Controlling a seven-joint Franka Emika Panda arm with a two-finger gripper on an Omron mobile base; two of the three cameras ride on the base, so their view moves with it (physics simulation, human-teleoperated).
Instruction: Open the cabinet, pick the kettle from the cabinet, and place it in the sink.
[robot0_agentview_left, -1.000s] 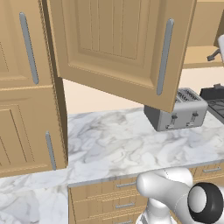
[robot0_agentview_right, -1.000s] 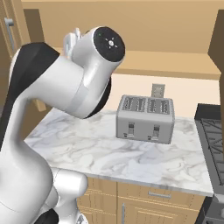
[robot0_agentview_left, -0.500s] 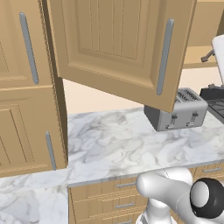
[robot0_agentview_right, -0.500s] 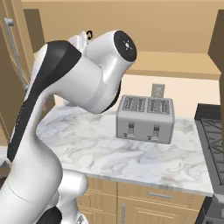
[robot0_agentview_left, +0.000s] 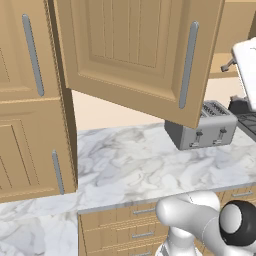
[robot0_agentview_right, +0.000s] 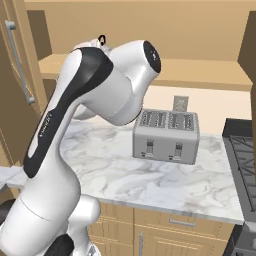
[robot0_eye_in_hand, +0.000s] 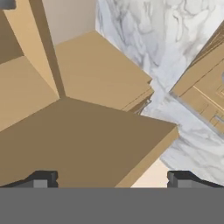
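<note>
Arm (robot0_agentview_right: 75, 125) swung higher; cabinet (robot0_agentview_left: 135, 55) door open above marble counter (robot0_agentview_left: 135, 165).

The cabinet (robot0_agentview_left: 135, 55) is finished in light-brown wood, its raised-panel door marked by vertical grooves at the centre, and a long grey bar handle (robot0_agentview_left: 187, 65) is fitted to it. The same light-brown wood is seen on the tall cabinet (robot0_agentview_left: 30, 100), which carries grey handles of its own. The surface (robot0_agentview_left: 130, 165) is patterned in white marble with grey veining. The toaster (robot0_agentview_right: 167, 136) is coloured a uniform grey, with darker slots on top. The drawers (robot0_agentview_left: 125, 230) below are given a light-brown wood tone with short grey handles. The tool (robot0_eye_in_hand: 111, 179) ends in dark grey finger tips. The stove (robot0_agentview_right: 242, 160) is rendered dark grey.
</note>
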